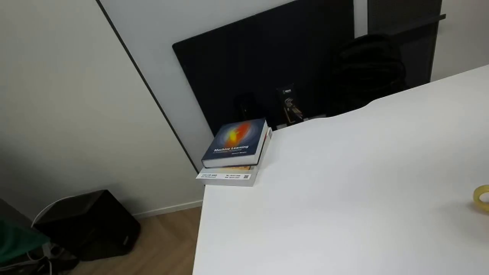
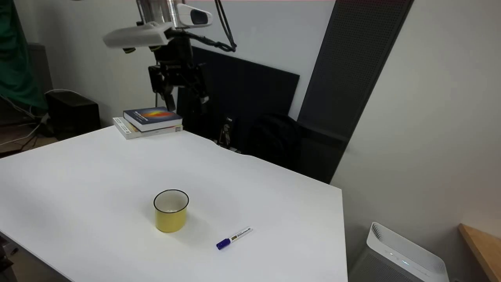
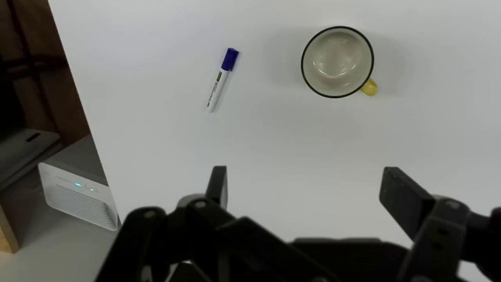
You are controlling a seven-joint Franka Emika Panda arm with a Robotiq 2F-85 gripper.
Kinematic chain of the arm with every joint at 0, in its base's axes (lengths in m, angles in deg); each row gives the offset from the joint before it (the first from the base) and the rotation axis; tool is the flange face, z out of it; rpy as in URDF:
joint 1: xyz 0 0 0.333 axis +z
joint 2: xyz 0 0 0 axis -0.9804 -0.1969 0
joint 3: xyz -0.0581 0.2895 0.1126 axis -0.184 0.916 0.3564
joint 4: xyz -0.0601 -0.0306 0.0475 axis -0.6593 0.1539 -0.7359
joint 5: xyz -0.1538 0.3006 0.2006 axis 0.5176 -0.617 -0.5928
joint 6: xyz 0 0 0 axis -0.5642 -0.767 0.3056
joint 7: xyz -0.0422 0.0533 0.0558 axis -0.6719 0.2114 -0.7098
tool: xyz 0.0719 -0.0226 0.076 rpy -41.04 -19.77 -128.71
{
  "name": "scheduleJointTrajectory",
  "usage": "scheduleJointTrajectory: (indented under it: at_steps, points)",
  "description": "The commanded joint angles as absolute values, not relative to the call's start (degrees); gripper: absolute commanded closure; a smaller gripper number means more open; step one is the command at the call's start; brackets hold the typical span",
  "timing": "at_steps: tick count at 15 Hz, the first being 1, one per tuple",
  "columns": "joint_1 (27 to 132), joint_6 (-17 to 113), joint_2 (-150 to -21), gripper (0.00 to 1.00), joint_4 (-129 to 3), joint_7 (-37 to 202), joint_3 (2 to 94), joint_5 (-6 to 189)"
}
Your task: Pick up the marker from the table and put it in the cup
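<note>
The white marker with a blue cap [image 2: 234, 238] lies flat on the white table [image 2: 98, 168]. It also shows in the wrist view [image 3: 221, 81]. The yellow cup [image 2: 171, 220] with a black rim stands upright beside the marker, and I see into its empty inside in the wrist view [image 3: 337, 62]. A yellow looped part of the cup [image 1: 477, 196] shows at the right edge of an exterior view. My gripper [image 2: 187, 102] is high above the table, open and empty. In the wrist view the gripper's fingers [image 3: 305, 180] are wide apart, with the marker and cup beyond them.
Two stacked books [image 1: 237, 149] lie at a table corner; they also show beyond the gripper [image 2: 152, 119]. A white appliance [image 2: 399, 254] stands on the floor past the table's edge. A dark panel and backpack [image 1: 366, 68] are behind the table.
</note>
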State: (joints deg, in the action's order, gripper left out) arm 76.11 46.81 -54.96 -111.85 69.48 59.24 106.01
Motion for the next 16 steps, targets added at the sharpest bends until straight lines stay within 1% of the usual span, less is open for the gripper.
scheduleJointTrajectory:
  at_steps: [1, 7, 9, 16]
  points:
    - [72.7, 49.7, -53.5, 0.0, -114.9, 63.6, 56.1, 106.9]
    - [68.0, 53.4, -55.6, 0.0, -117.8, 57.1, 53.5, 106.8]
    - [68.5, 52.2, -55.5, 0.0, -117.4, 60.2, 53.1, 106.1]
    - [68.1, 53.0, -55.9, 0.0, -118.2, 58.7, 53.1, 106.1]
